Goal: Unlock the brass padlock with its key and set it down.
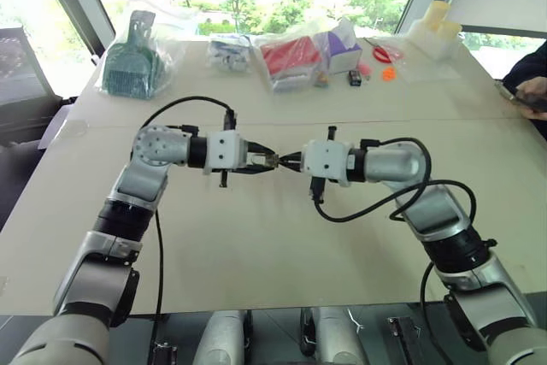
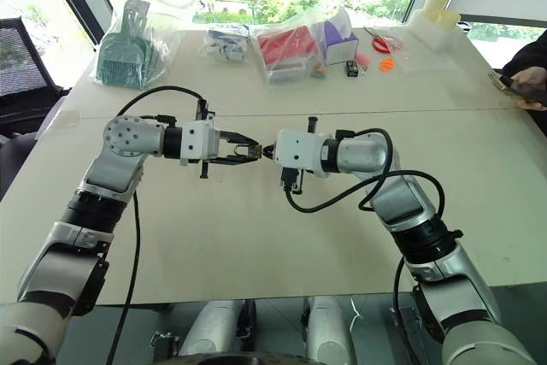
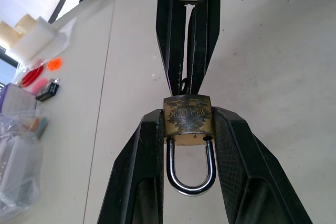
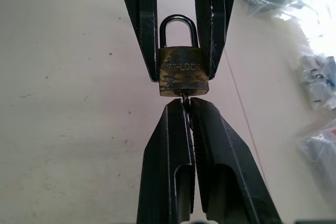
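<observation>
Meeting tip to tip above the bare middle of the desk (image 1: 256, 237), the two grippers hold the task's things between them. The left gripper (image 3: 189, 129) has its jaws clamped on the sides of the padlock (image 3: 187, 120), its brass body pinched between the two black fingers and its silvery shackle (image 3: 191, 169) closed, pointing back toward the left wrist. The right gripper (image 4: 187, 109) has its jaws pressed together on the key (image 4: 185, 97), a thin silvery sliver that shows just between the fingertips and the bottom face of the padlock; it appears to sit in the keyhole, though how deep cannot be told. In the head views the padlock is a small speck where the two grippers meet, held clear of the desk surface, with both arms bent inward toward each other.

Along the far edge of the desk lie a green plastic item in a clear bag (image 1: 132, 61), a bag with red contents (image 1: 291, 57), a purple and white box (image 1: 344, 47), small orange and red bits (image 1: 386, 61) and a stack of pale containers (image 1: 434, 30). A person's hand (image 1: 532, 91) rests at the desk's far right edge.
</observation>
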Controlling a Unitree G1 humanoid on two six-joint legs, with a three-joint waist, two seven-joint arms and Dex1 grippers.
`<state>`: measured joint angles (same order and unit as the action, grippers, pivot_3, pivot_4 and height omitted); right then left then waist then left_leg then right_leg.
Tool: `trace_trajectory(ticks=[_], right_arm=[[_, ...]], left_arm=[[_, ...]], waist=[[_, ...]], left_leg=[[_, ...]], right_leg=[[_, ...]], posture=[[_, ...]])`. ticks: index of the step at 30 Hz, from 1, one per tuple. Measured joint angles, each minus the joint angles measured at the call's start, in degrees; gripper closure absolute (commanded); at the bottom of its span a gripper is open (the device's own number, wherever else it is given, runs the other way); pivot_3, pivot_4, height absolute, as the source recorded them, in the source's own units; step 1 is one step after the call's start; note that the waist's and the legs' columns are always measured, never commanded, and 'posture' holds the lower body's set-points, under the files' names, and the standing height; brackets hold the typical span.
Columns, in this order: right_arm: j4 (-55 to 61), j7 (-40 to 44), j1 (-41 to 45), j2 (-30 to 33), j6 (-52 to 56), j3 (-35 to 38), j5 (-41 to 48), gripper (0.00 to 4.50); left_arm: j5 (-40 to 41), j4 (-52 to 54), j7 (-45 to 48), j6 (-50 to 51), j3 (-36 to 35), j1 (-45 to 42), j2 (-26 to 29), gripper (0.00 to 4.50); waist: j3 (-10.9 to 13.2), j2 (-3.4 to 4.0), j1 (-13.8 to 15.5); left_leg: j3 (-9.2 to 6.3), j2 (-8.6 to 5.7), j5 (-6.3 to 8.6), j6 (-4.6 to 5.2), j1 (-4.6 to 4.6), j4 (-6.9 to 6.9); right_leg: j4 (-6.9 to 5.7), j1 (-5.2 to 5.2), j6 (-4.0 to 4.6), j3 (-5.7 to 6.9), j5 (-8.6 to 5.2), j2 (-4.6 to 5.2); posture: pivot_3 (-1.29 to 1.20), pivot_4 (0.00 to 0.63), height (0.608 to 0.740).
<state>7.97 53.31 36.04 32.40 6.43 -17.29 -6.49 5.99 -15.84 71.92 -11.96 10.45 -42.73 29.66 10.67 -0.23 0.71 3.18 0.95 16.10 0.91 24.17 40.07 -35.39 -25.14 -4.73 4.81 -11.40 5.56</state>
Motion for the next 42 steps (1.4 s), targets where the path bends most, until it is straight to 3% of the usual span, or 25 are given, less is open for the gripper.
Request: trace_trajectory(ticks=[2, 5, 10, 23, 26, 31, 41, 42], right_arm=[[-1.5, -2.4, 0.4, 0.8, -7.3, -0.3, -3.2, 4.44], [-3.9, -5.6, 0.2, 2.2, -18.3, -0.9, -7.1, 3.58], [-5.6, -10.6, -0.4, 3.4, -33.5, -0.7, -10.2, 1.09], [-11.8, -17.1, 1.3, 2.7, -45.2, -0.4, -13.9, 1.09], [-12.4, -17.7, 2.0, 2.4, -46.0, -0.4, -14.7, 2.0], [-12.9, -18.3, 2.3, 2.3, -46.9, -0.5, -15.7, 4.47], [-13.0, -18.6, 2.5, 2.2, -47.9, -0.5, -17.2, 4.47], [-13.1, -18.7, 2.5, 2.1, -47.9, -0.5, -17.3, 4.5]], left_arm=[[2.7, 0.5, 0.2, 4.9, -0.8, -0.3, -0.3, 3.76], [6.4, 1.7, 2.1, 12.2, -1.1, -0.3, 0.3, 3.76], [11.0, 5.3, 6.4, 22.7, -1.0, -1.0, 2.6, 3.76], [14.8, 5.2, 8.3, 30.2, -1.2, -4.2, 2.8, 3.76], [15.5, 5.3, 8.5, 31.0, -1.4, -4.5, 2.9, 3.76], [16.0, 5.6, 8.5, 31.8, -2.0, -4.5, 3.0, 3.76], [16.1, 5.5, 8.7, 32.7, -2.1, -4.3, 3.0, 3.76], [16.1, 5.5, 8.6, 32.8, -2.1, -4.3, 3.0, 2.69]], waist=[[0.0, 0.0, 0.0], [0.0, -0.01, -0.1], [0.0, 0.0, -0.1], [0.0, 0.0, -0.1], [0.0, 0.0, -0.1], [0.0, 0.01, -0.1], [0.0, 0.01, -0.1], [0.0, 0.01, -0.1]], left_leg=[[0.01, 0.0, 0.0, 0.0, 0.0, 0.0], [0.04, 0.0, 0.0, 0.0, 0.0, -0.01], [0.04, 0.0, -0.03, -0.04, 0.0, -0.01], [0.01, 0.0, -0.03, -0.05, -0.01, -0.01], [0.01, 0.0, -0.03, -0.05, -0.01, -0.01], [0.01, 0.0, -0.03, -0.05, -0.01, -0.01], [0.01, 0.0, -0.03, -0.05, -0.02, -0.01], [0.01, 0.0, -0.03, -0.05, -0.02, -0.01]], right_leg=[[0.01, 0.0, -0.02, 0.0, -0.01, 0.0], [0.01, 0.0, -0.03, 0.0, -0.02, 0.0], [-0.01, 0.0, -0.04, 0.0, -0.02, 0.0], [-0.01, 0.0, -0.03, -0.01, -0.02, -0.01], [0.0, 0.01, -0.03, -0.02, -0.02, -0.01], [0.0, 0.0, -0.03, -0.03, -0.02, -0.01], [-0.01, 0.0, -0.03, -0.04, -0.02, -0.01], [-0.01, 0.0, -0.03, -0.04, -0.02, -0.01]], posture=[[0.0, 0.15, 0.74], [0.0, 0.15, 0.74], [0.0, 0.15, 0.74], [0.0, 0.15, 0.74], [0.0, 0.15, 0.74], [0.0, 0.15, 0.74], [0.0, 0.15, 0.74], [0.0, 0.15, 0.74]])
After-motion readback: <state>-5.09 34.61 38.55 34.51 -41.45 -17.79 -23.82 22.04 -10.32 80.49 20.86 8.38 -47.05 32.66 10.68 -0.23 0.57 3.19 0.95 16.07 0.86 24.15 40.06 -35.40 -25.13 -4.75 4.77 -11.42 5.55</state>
